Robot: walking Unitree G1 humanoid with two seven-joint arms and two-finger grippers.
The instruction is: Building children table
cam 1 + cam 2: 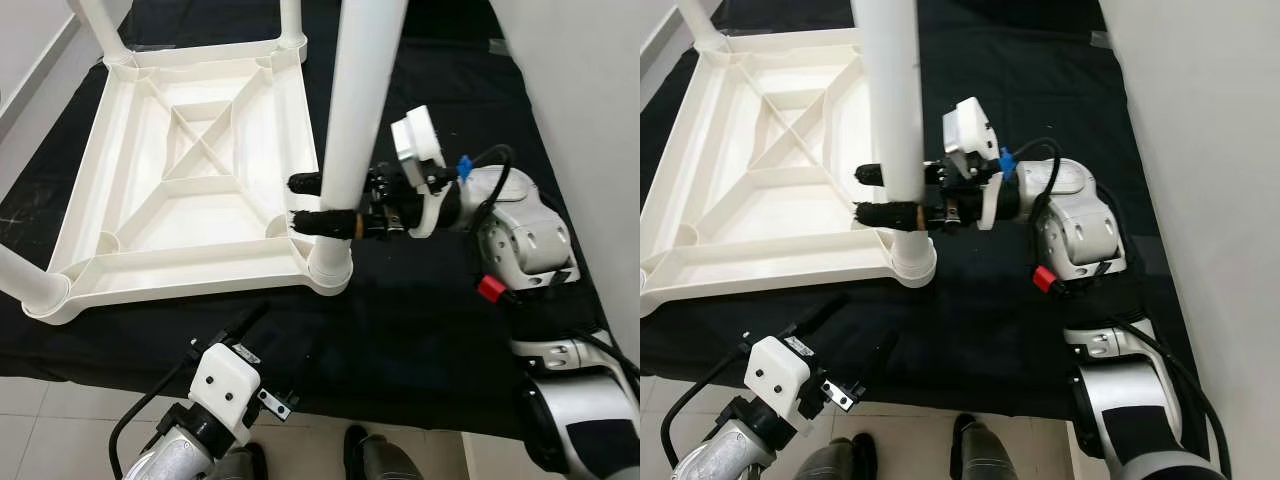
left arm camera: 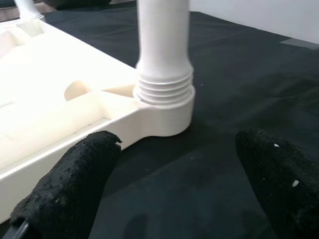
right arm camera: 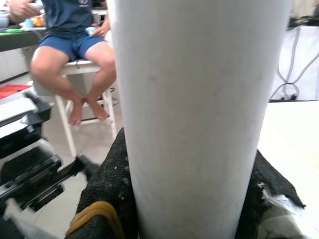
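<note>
A white plastic children's table (image 1: 190, 170) lies upside down on a black cloth. Its near-right leg (image 1: 358, 100) stands upright in the corner socket (image 1: 328, 268), with the threaded end (image 2: 164, 89) seated there. My right gripper (image 1: 303, 203) reaches in from the right and is shut on that leg a little above the socket; its black fingers (image 3: 112, 184) press both sides of the white tube (image 3: 199, 99). My left gripper (image 2: 178, 141) hangs low at the cloth's front edge, open, its fingers (image 1: 830, 305) pointing at the same corner without touching it.
Three more legs stand in the other corners: far left (image 1: 100, 25), far right (image 1: 292, 20), near left (image 1: 25, 275). The black cloth (image 1: 430, 330) extends right to a white wall (image 1: 590, 100). A person (image 3: 75, 45) sits on a white stool beyond.
</note>
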